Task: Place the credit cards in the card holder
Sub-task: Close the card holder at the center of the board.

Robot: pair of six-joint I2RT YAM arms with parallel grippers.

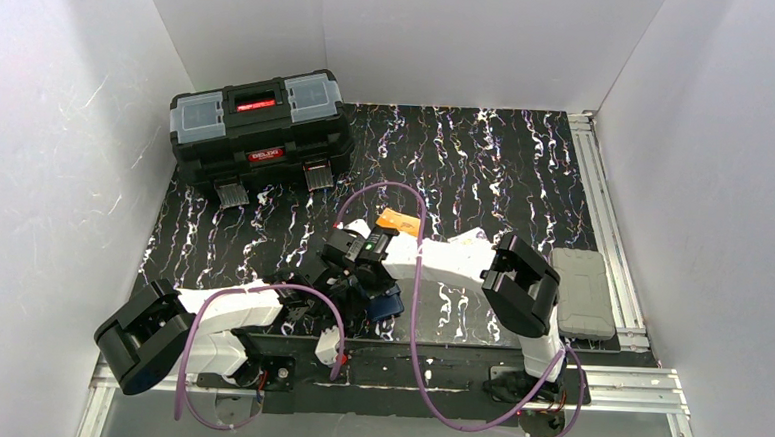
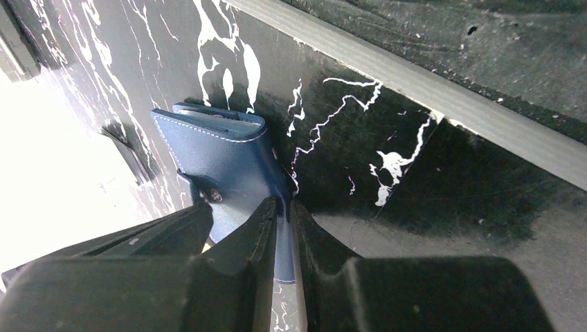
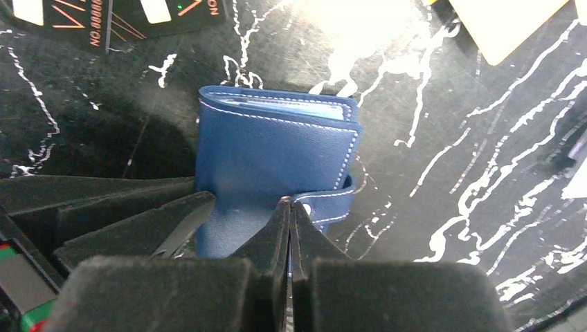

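Note:
The card holder (image 3: 277, 149), a folded navy wallet, lies on the dark marbled table near the front edge (image 1: 389, 304). My left gripper (image 2: 284, 207) is shut on an edge of its blue cover (image 2: 221, 149). My right gripper (image 3: 291, 205) is shut at the end of the snap tab (image 3: 332, 198), with a thin sliver of blue between its fingers. One orange credit card (image 1: 398, 220) lies behind the arms, and a whitish card (image 1: 468, 236) lies to its right. A pale card corner (image 3: 512, 24) shows at the top right of the right wrist view.
A big black toolbox (image 1: 261, 127) stands at the back left. A grey pad (image 1: 582, 292) lies at the right edge beside the aluminium rail (image 1: 604, 210). White walls enclose the table on three sides.

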